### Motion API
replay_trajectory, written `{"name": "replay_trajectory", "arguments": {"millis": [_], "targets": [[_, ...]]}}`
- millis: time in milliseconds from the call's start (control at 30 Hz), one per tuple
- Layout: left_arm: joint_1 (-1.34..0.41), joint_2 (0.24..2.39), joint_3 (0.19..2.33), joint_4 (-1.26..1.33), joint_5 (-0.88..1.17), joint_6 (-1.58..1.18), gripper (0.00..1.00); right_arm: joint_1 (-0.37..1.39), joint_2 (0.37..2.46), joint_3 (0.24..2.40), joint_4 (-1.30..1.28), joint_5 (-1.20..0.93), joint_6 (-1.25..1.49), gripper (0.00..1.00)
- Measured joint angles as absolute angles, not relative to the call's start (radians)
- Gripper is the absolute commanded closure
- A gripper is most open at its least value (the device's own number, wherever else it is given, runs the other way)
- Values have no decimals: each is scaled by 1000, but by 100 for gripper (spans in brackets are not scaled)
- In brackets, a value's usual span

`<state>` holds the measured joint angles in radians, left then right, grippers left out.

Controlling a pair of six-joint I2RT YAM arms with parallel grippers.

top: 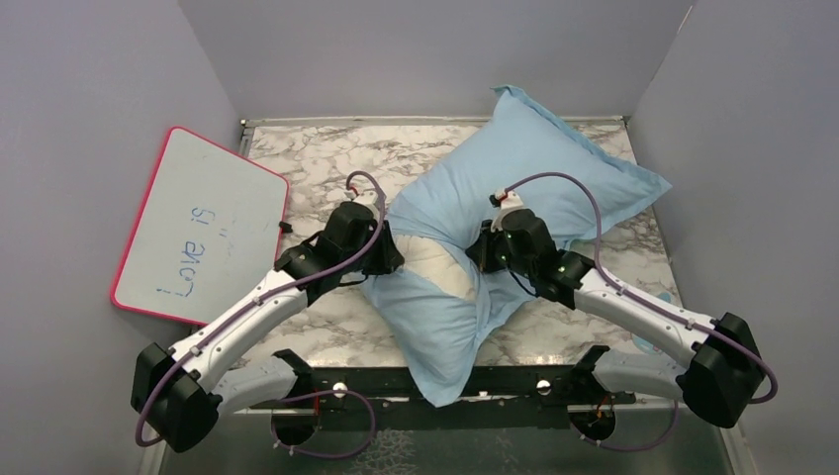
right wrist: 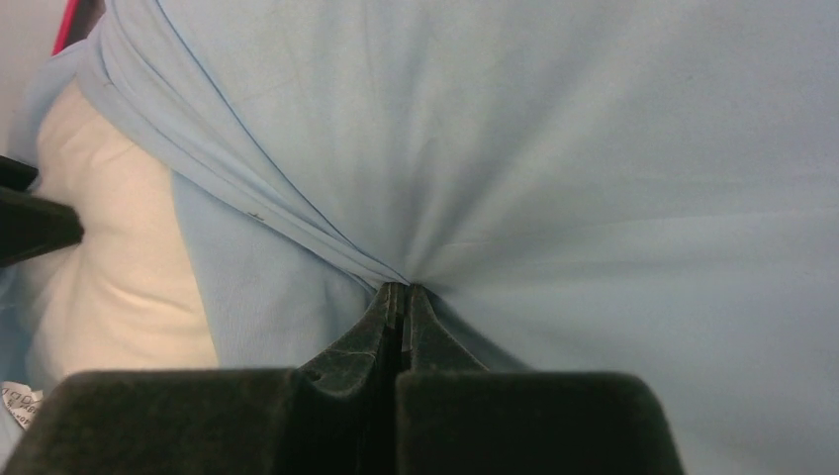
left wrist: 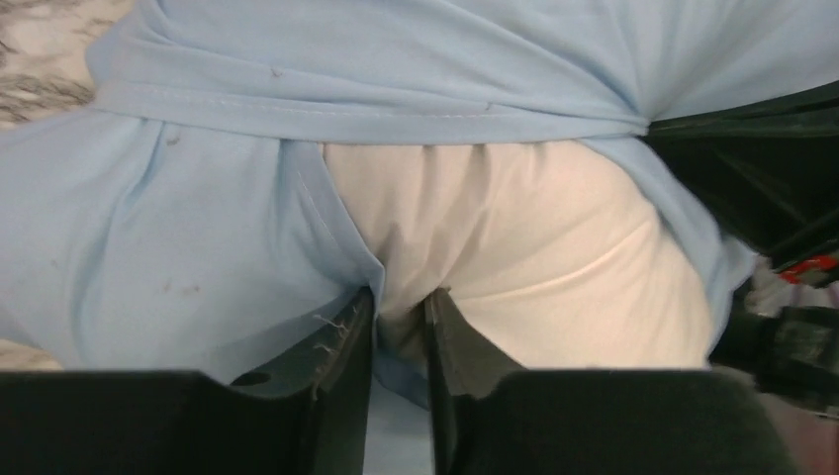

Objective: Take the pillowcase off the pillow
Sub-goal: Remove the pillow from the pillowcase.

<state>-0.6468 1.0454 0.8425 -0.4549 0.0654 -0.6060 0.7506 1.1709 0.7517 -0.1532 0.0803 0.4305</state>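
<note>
The light blue pillowcase (top: 554, 168) lies across the table's middle, and the cream-white pillow (top: 435, 259) bulges out through its opening. My left gripper (top: 396, 252) presses into that exposed part. In the left wrist view its jaws (left wrist: 401, 297) stand narrow, pinching a pucker of the pillow (left wrist: 514, 247) right beside the pillowcase (left wrist: 198, 247) edge. My right gripper (top: 478, 252) sits on the opening's other side. It (right wrist: 401, 289) is shut on a gathered fold of pillowcase (right wrist: 594, 178), with creases fanning from its tips. The pillow (right wrist: 109, 247) shows at the left there.
A pink-framed whiteboard (top: 198, 223) leans at the left over the marble table (top: 317, 158) edge. Grey walls close in the sides and back. The pillowcase's near end hangs over the front rail (top: 514, 381) between the arm bases.
</note>
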Motion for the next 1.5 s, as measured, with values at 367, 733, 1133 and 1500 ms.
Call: {"name": "replay_trajectory", "arguments": {"millis": [367,733,1133,1500], "targets": [[-672,800,738,-483,-75,-657,100,780,1121,756,-197,124,482,99],[-670,602,692,-661,-236,-817,100,791,1000,773,-321,257,542,99],[-658,552,455,-495,-190,-921,100,777,1033,974,-430,-59,410,53],[-656,508,409,-427,-161,-947,100,1007,1473,1415,-552,-30,286,29]]}}
